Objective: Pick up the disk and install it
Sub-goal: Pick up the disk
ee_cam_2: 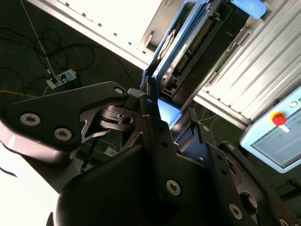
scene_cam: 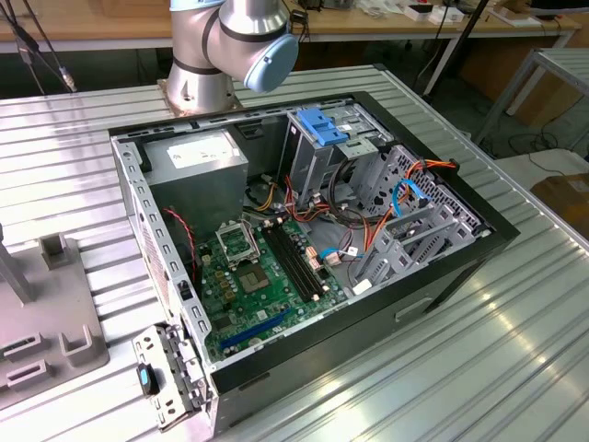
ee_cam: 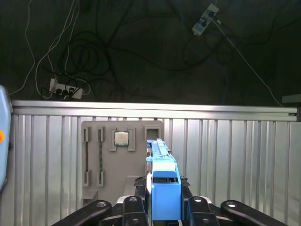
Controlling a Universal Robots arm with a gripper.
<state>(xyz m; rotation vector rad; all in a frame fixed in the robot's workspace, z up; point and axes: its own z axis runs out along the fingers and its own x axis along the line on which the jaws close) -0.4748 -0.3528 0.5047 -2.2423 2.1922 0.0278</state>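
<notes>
Over the table, near its edge, a grey fixture tray lies below the disk. The disk sits edge-on between the jaws, which are clamped on its two flat faces. Its long axis runs straight out from the jaws toward the table edge, blue frame end nearest the wrist. Exterior view: open computer case mid-table, drive cage at its far side.

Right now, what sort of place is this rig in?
Probably a robotics lab for PC assembly: an open desktop computer case on a ribbed metal table beside the arm's base, a power strip and cables on the floor, the disk in the claw.
</notes>
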